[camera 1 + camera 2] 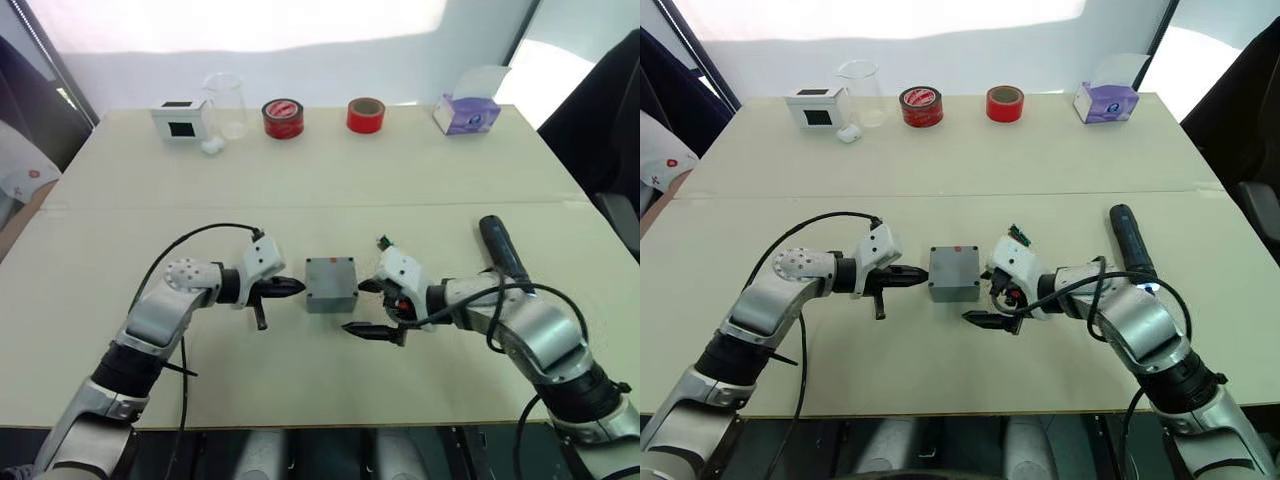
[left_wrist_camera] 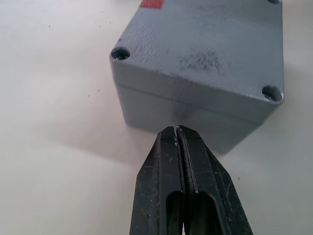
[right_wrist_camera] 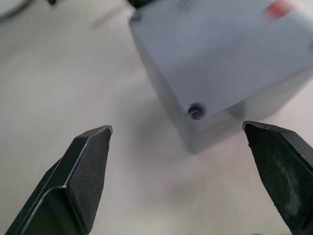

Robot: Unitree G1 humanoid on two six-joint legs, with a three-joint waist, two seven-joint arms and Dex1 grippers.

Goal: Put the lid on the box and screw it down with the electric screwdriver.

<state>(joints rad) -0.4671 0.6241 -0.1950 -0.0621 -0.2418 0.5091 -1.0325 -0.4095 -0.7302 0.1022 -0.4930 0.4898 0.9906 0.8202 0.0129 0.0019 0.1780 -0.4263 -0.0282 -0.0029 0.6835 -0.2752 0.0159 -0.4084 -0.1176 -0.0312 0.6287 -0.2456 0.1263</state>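
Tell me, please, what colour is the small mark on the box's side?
Red; the mark on the gray box shows best in the left wrist view.

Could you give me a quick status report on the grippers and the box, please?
Left gripper shut, tip beside the box. Right gripper open, empty. Lid seated on box. Electric screwdriver lying untouched.

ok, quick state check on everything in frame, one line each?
lid: seated on the box, flush, corner holes visible
box: closed, upright on the table, between the two grippers
electric screwdriver: lying on the table beside the right arm, not held
left gripper: shut, tip at the box's side
right gripper: open, empty
glass beaker: upright, looks empty
tissue box: top open
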